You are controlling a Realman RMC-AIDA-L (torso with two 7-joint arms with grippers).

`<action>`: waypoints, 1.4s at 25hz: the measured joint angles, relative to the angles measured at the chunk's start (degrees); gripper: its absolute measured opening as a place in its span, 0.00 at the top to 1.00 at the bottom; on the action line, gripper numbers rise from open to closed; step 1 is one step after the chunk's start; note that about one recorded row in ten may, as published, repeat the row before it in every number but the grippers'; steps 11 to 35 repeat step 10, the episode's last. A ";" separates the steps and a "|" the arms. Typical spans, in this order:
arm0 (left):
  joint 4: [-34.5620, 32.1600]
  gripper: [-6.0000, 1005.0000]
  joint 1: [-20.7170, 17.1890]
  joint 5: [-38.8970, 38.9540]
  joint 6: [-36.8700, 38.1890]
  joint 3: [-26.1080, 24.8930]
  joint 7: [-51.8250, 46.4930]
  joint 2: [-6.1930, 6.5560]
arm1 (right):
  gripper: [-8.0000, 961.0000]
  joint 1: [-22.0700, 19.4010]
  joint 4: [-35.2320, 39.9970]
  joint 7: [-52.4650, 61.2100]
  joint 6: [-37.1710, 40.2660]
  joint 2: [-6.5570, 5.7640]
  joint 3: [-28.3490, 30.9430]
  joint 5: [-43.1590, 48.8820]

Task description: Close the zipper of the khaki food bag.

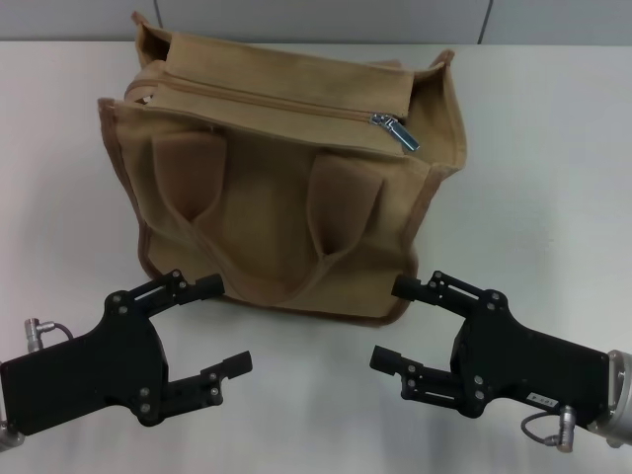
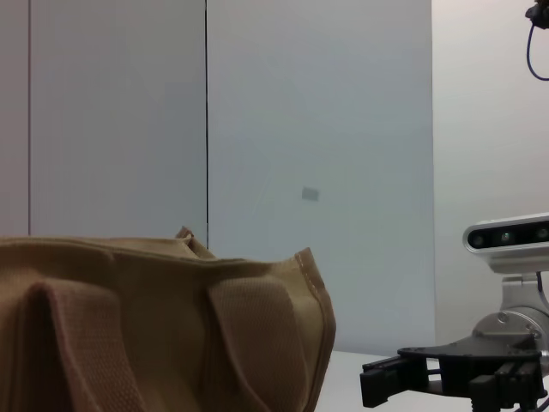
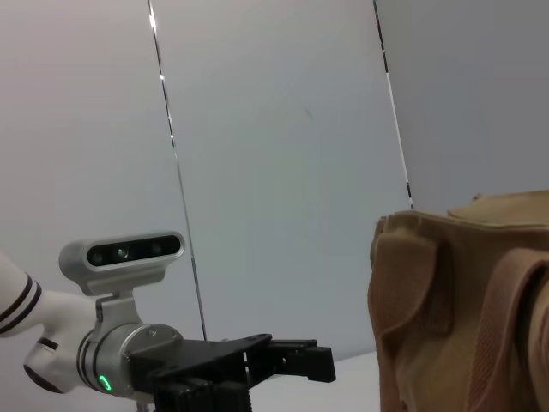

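The khaki food bag (image 1: 286,197) stands on the white table, one looped handle hanging down the side facing me. The zipper (image 1: 267,102) runs along the bag's top, and its silver pull tab (image 1: 395,130) lies at the right end. My left gripper (image 1: 222,326) is open, low in front of the bag's left corner and not touching it. My right gripper (image 1: 390,322) is open too, in front of the bag's right corner. The left wrist view shows the bag (image 2: 154,335) and the right arm's fingers (image 2: 390,382). The right wrist view shows the bag (image 3: 463,309) and the left arm's fingers (image 3: 300,360).
The white table (image 1: 553,197) stretches around the bag on both sides. A pale panelled wall (image 2: 317,172) stands behind it. Nothing else lies on the table in view.
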State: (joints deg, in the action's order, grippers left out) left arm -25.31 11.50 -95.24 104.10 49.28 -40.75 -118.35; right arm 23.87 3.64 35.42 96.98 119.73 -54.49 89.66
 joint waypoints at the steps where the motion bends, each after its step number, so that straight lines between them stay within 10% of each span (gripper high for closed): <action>1: 0.00 0.22 -0.03 -0.01 -0.22 0.10 0.01 0.02 | 0.18 0.22 -0.05 -0.01 -0.29 0.01 -0.04 0.00; 35: 0.00 0.22 0.32 -0.04 -1.41 0.73 0.01 -0.02 | 0.18 0.54 -0.35 -0.05 -0.31 0.05 -0.10 0.00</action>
